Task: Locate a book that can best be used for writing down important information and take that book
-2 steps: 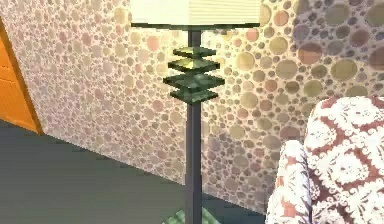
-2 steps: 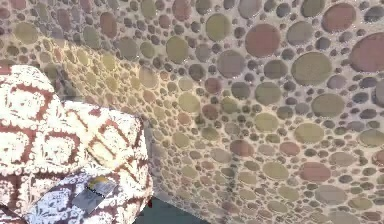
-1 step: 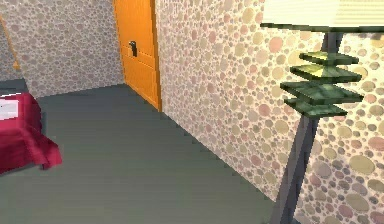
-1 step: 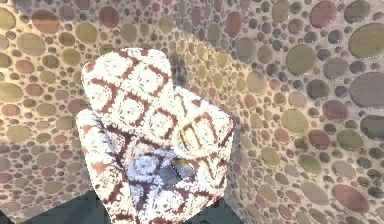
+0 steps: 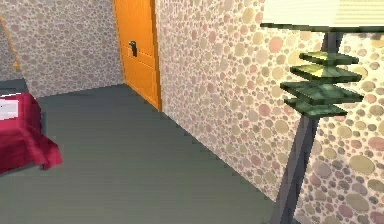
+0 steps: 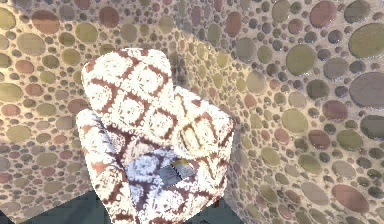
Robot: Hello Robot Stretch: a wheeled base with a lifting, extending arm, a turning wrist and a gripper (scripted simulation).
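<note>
In the forward view, a bed [image 5: 25, 145] under a crimson cover is seen at the left edge, and a flat white object [image 5: 8, 105] lies on that cover; whether it is a book cannot be told. A dark grey-green floor [image 5: 120, 160] is spread between the bed and a wall papered in pebble-like spots [image 5: 220, 90]. An orange door [image 5: 140, 70] with a dark handle [image 5: 133, 47] is set at the far end of that wall. At the right, a floor lamp [image 5: 303, 150] is stood near the wall, with stacked green plates on its dark pole under a pale shade. In the arm side view, a red-and-white patterned armchair [image 6: 130, 90] is placed in a corner of the same spotted walls [image 6: 310, 90], and a small grey thing [image 6: 178, 172] lies on its seat. The state of the end effector cannot be told, nor how the white object lies relative to it.
</note>
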